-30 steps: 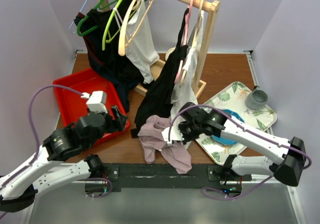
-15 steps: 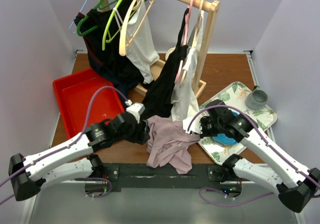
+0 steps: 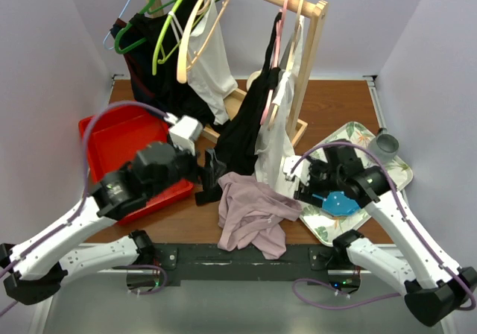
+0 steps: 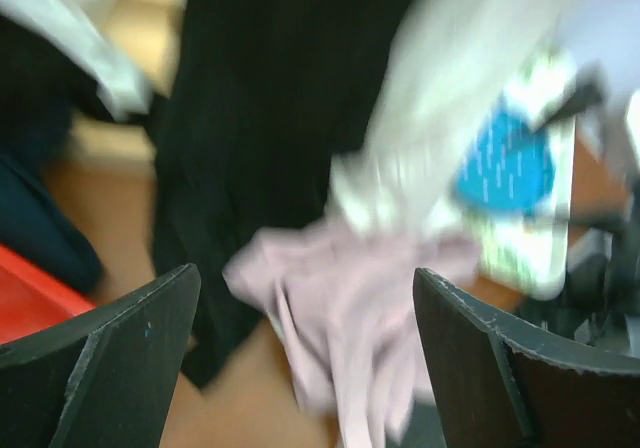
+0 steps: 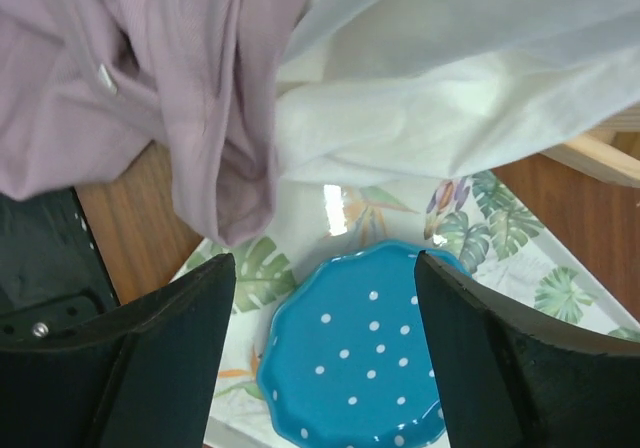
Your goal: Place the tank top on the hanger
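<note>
Right wrist view: the right gripper [image 5: 325, 358] holds its two dark fingers wide apart with nothing between them. It hovers over a round blue dish with white dots [image 5: 350, 368] that sits on a leaf-printed tray [image 5: 250, 278]. Just beyond the fingers lies the dusty-mauve sleeveless tank top [image 5: 150, 88], crumpled, its folds touching a hanging white garment [image 5: 450, 98].

Left wrist view, blurred: the left gripper [image 4: 305, 358] is also spread wide and empty, and points toward the same mauve heap.

Top external view: the tank top lies bunched at the near edge of the brown wooden table [image 3: 335, 103]. It sits between the two grippers and just beside the hem of a hanging black garment [image 3: 238, 133]. The pale natural-wood hanger [image 3: 182, 54] hangs on the wooden rack [image 3: 313, 43] at the back left, well apart from the top.

The fabric looks thin, light and limp. It will likely sag and slip rather than keep any shape, though nothing about it seems fragile. The best hold is probably a firm pinch on a narrow strap or the neckline edge, which would let the opening be spread over a hanger arm. The straps cannot be picked out in the heap. A low grab near the white garment risks catching that cloth too.
</note>
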